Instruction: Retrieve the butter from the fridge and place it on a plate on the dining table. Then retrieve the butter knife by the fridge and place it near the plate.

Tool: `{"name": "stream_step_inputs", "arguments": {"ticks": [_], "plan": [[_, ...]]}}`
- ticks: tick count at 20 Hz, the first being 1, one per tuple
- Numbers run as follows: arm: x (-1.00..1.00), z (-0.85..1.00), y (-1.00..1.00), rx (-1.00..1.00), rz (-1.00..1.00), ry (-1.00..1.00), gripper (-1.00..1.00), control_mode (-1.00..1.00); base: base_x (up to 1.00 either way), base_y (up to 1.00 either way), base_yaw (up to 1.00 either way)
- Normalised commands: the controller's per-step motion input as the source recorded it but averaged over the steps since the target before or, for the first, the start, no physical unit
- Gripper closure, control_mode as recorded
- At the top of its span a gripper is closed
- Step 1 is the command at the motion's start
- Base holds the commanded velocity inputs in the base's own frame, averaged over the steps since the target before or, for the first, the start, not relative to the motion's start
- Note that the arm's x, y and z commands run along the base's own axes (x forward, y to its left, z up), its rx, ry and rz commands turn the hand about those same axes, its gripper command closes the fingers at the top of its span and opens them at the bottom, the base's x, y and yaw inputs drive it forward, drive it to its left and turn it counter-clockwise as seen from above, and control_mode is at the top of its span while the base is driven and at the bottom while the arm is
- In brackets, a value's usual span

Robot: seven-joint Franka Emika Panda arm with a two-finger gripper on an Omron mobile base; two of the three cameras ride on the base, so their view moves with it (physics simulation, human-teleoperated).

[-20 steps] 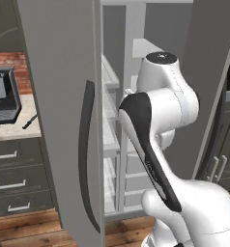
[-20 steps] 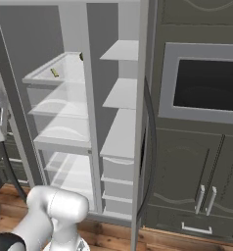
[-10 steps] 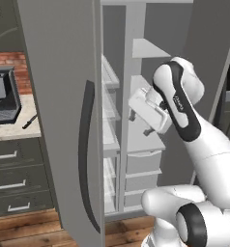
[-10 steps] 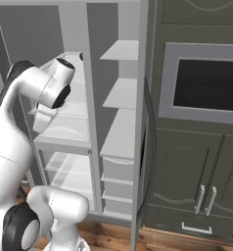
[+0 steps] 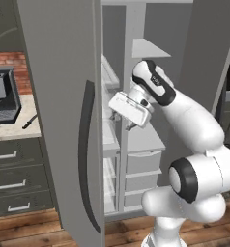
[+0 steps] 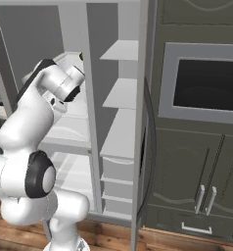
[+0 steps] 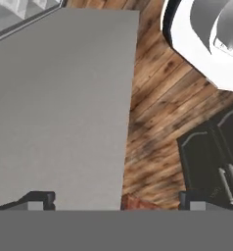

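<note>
The fridge (image 5: 136, 29) stands with both doors swung open, its white shelves (image 6: 121, 90) and drawers (image 5: 143, 161) showing. My gripper (image 5: 122, 119) hangs at mid height in front of the left compartment, just right of the open left door (image 5: 64, 96), pointing down. In the hand view my gripper (image 7: 117, 201) is open, with nothing between the fingertips (image 7: 37, 198); under it lie the grey door (image 7: 59, 108) and the wood floor (image 7: 157, 127). The butter knife (image 5: 30, 122) lies on the counter (image 5: 13, 130) left of the fridge. My arm hides the butter. Plate and dining table are out of view.
The left door's long dark handle (image 5: 85, 154) faces the base. A black appliance (image 5: 1, 96) sits on the counter over grey drawers (image 5: 15, 173). Right of the fridge stands a dark cabinet with a microwave (image 6: 206, 81). The right door's edge (image 6: 140, 147) stands beside it.
The arm has unfolded from in front of the base and swung forward and left toward the fridge's left compartment. The jaws have stayed wide apart.
</note>
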Motion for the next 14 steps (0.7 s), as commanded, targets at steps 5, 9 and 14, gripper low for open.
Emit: {"name": "stream_step_inputs", "arguments": {"ticks": [5,9,14], "plan": [[0.60,-0.26,0.56,0.00,0.00,-0.06,-1.00,-1.00,0.00,0.00,0.00],[0.26,-0.15,0.69,0.00,-0.04,-0.01,-1.00,-1.00,0.00,0.00,0.00],[0.00,-0.07,0.79,0.00,-0.03,0.04,-1.00,-1.00,0.00,0.00,0.00]]}}
